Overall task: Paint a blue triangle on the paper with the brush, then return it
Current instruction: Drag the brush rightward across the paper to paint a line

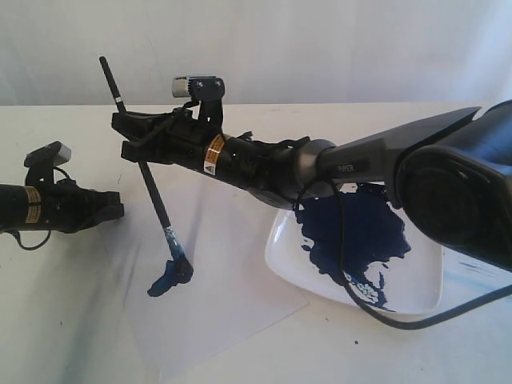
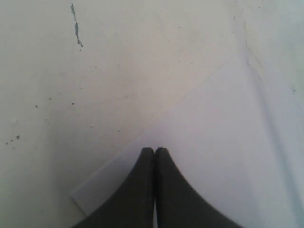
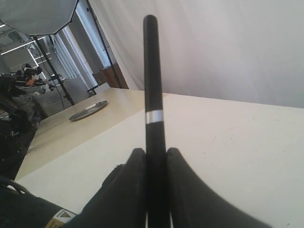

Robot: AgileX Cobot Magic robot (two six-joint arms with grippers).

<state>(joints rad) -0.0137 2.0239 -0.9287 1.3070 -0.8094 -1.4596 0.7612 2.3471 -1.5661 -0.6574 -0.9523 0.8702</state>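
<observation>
Right end effector (image 1: pixel 126 136): reaching in from the right across the middle of the table, closing tight on the brush's black handle, both fingers (image 3: pixel 135 180) pressing against it with no gap showing.
Brush (image 1: pixel 156 200): leaning steeply, upper end poking up above the end effector, blue-coated tip touching down on the paper; showing a thin silver band on the handle in the right wrist view (image 3: pixel 152 85).
Blue blob (image 1: pixel 168 278): sitting wet and dark on the paper right at the brush tip, being the only paint showing on the sheet.
Paper (image 1: pixel 232 288): lying flat on the table, between the left end effector and the plate, one corner reaching up to the plate's rim.
Left end effector (image 1: pixel 118 210): lying low at the left, fingertips meeting, gripping nothing; hanging over a corner of the paper (image 2: pixel 228 142) in the left wrist view (image 2: pixel 155 150), contact with the sheet being impossible to judge.
Plate (image 1: pixel 416 308): sitting to the right of the paper, holding a wide dark-blue paint pool (image 1: pixel 360 232) running towards its near edge.
In the way: the right arm (image 1: pixel 264 160) stretching over the plate's far corner and hiding part of it; a black cable (image 1: pixel 345 264) drooping from the arm across the paint pool and out past the plate's rim.
Table (image 1: pixel 64 320): carrying small dark specks and a thin blue-grey streak (image 2: pixel 76 28) near the paper's edge.
Background: a round metal tray (image 3: pixel 89 110) resting on a tan surface right against the white table top.
</observation>
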